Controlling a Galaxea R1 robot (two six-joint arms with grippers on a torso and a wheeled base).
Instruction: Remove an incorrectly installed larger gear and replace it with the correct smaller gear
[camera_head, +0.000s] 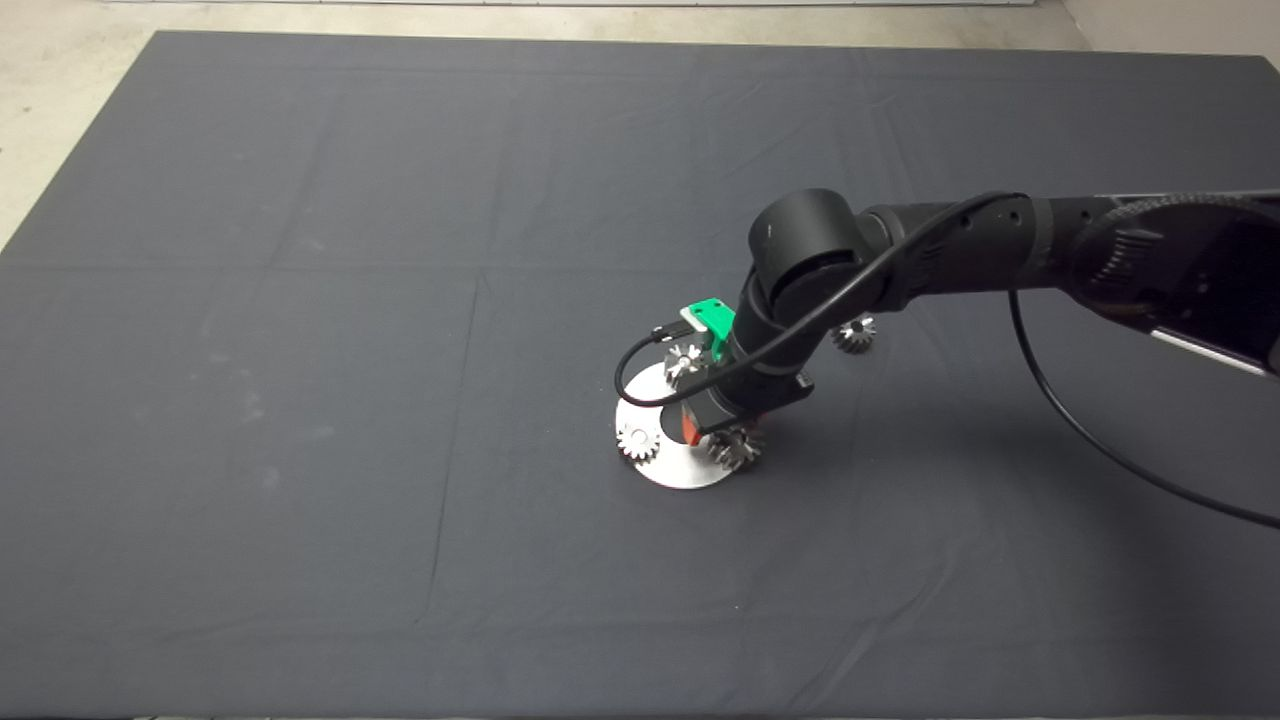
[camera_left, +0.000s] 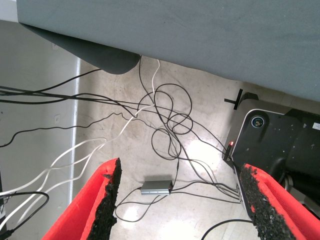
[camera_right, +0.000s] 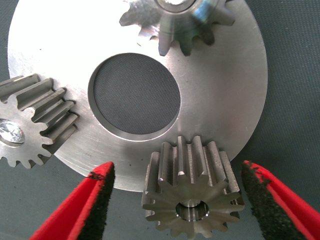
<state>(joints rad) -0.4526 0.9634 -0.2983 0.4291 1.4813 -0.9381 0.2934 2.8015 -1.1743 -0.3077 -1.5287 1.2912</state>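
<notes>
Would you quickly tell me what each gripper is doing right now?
Left gripper: open, empty, parked over the floor cables.
Right gripper: open, fingers either side of the larger gear on the round plate, not gripping it.

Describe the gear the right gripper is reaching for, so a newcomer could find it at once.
On the dark mat lies a round steel plate with a centre hole and three gears at its rim. The larger gear sits at the edge nearest the camera, between the open fingers of the right gripper. It is taller than its two neighbours on the plate.
</notes>
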